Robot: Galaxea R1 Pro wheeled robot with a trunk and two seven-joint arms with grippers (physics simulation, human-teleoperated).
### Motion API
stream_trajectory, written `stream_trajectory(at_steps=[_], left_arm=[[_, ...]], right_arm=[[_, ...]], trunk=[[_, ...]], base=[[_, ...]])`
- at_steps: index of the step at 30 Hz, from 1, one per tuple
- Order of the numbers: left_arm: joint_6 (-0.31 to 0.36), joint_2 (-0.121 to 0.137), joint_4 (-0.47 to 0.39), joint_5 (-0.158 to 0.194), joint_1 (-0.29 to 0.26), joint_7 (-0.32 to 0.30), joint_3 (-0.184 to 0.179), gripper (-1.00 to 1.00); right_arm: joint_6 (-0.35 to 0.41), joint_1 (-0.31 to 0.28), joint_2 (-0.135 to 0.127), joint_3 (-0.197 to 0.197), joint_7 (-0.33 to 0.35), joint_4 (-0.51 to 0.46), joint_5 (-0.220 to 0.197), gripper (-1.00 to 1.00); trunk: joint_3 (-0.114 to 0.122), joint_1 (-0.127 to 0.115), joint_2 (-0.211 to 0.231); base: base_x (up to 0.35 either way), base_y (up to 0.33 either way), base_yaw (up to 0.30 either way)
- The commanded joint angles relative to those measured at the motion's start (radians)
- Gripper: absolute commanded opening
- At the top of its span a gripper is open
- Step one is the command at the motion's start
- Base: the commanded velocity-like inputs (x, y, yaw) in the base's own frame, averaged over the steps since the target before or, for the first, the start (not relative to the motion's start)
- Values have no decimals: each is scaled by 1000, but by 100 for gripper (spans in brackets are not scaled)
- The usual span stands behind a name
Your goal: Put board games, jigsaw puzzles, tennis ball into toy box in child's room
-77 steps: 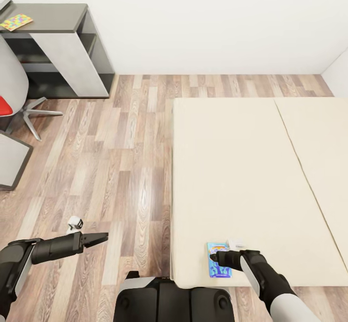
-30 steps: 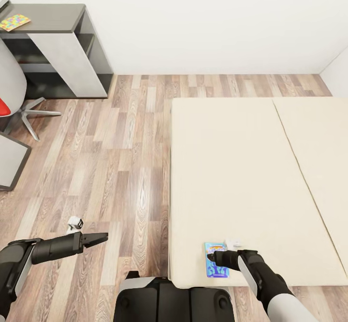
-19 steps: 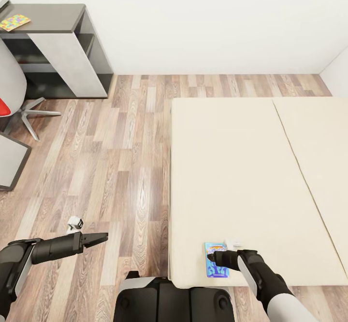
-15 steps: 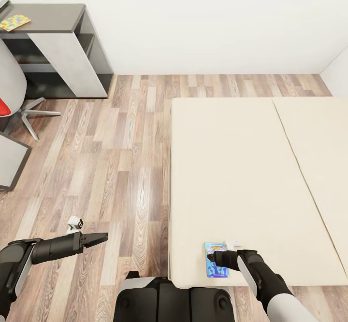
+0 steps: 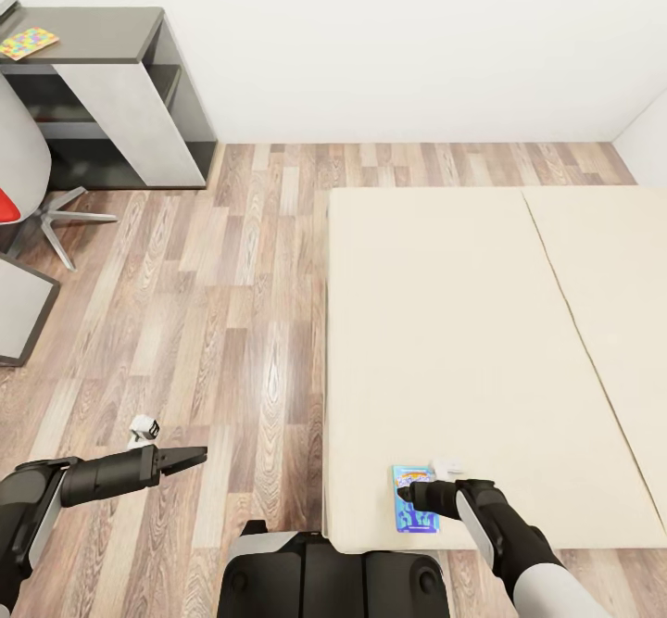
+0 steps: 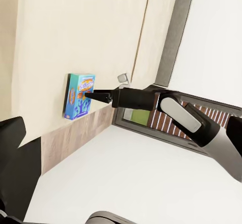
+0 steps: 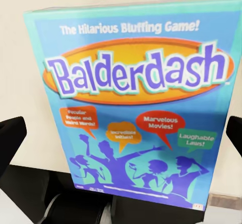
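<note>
Board game, a thin light blue box with orange oval logo, lies at the beige bed's near corner. Nothing has shifted lately: your right gripper hovers over it, spread, unclosed. Left gripper looks open, empty.

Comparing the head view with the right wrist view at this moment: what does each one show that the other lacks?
Head view: the jigsaw puzzle on the grey desk, the wood floor, the left gripper over it, and both mattress sections of the bed.

Right wrist view: the box's print, "Balderdash" in an orange oval with dark blue figures.

Both: the board game lying near the bed's near edge, with the right gripper at it.
</note>
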Motion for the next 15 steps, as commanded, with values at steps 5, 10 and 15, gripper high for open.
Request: stream_trajectory(at_steps=[5,10,15], left_arm=[[10,0,0,-1,-1,-4,-1,100],[10,0,0,-1,-1,-4,-1,100],[10,0,0,-1,-1,-4,-1,100]], right_arm=[[9,1,43,0,-1,-1,-42,100],[20,2,41,-1,0,-1,-43,100],[25,1,40,-2,-3,-1,-40,100]], trunk=[[-1,1,-1],[-1,1,-1],[-1,1,-1]], base=[[0,0,0],[0,0,0],[0,0,0]])
